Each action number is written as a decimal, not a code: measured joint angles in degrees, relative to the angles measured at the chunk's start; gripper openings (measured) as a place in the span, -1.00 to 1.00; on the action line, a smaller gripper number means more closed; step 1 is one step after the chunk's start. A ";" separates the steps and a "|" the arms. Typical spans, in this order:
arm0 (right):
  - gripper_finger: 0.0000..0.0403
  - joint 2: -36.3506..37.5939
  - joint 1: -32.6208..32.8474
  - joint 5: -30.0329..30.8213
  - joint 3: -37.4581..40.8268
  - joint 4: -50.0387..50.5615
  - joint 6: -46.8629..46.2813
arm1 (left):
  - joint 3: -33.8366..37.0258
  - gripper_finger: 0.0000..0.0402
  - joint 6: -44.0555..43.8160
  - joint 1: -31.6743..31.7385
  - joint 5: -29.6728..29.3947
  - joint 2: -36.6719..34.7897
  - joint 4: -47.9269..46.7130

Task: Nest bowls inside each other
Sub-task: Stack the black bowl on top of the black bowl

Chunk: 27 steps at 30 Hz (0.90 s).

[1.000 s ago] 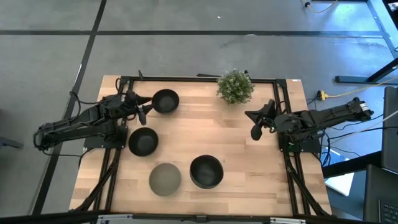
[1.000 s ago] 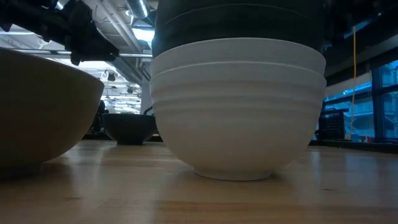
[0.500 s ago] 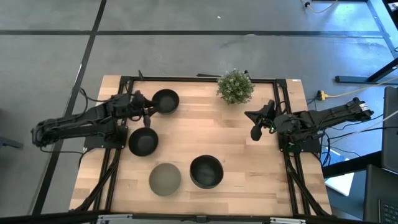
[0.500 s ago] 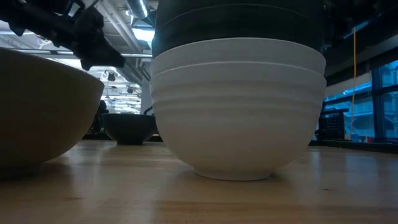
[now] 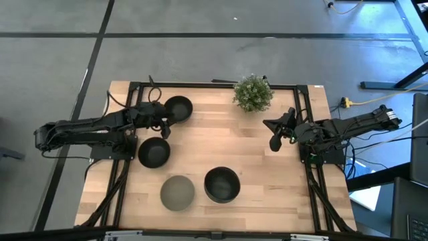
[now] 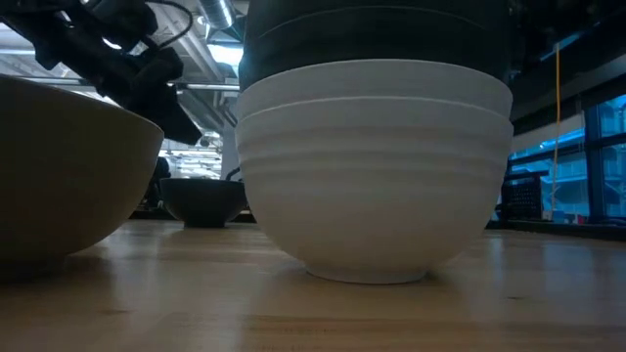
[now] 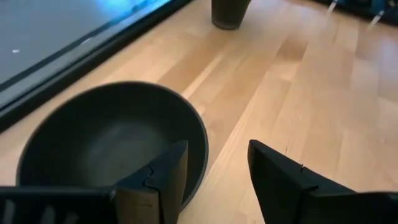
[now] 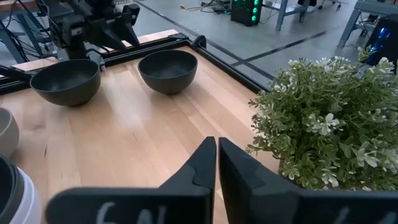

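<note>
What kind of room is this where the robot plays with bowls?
Probably a robotics lab or workshop, not a kitchen: the wooden table stands on a bare grey concrete floor, cables trail beside it, and other workbenches show behind.

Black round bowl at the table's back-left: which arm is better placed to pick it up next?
Left. Its open claw straddles that black bowl's rim, while the right claw waits shut beside the plant.

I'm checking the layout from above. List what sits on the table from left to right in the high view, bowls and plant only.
Black bowl by the left edge → grey-olive bowl → stack with a black bowl on top → potted plant. The far black bowl overlaps the first two across, so I leave it out.
</note>
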State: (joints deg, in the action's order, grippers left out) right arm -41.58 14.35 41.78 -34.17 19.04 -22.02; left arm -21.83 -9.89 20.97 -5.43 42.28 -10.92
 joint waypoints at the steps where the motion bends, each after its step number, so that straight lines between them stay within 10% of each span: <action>1: -0.91 0.00 0.00 0.00 0.00 0.01 0.02 | 0.00 -0.17 0.00 0.00 0.00 0.42 0.00; 27: -0.91 0.00 0.00 0.08 0.00 0.10 -0.01 | 0.00 -0.17 14.17 -2.03 -4.08 12.22 -0.55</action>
State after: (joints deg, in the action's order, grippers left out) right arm -41.58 14.35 41.86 -34.17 19.14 -22.03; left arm -21.82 4.28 18.94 -9.51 54.50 -11.47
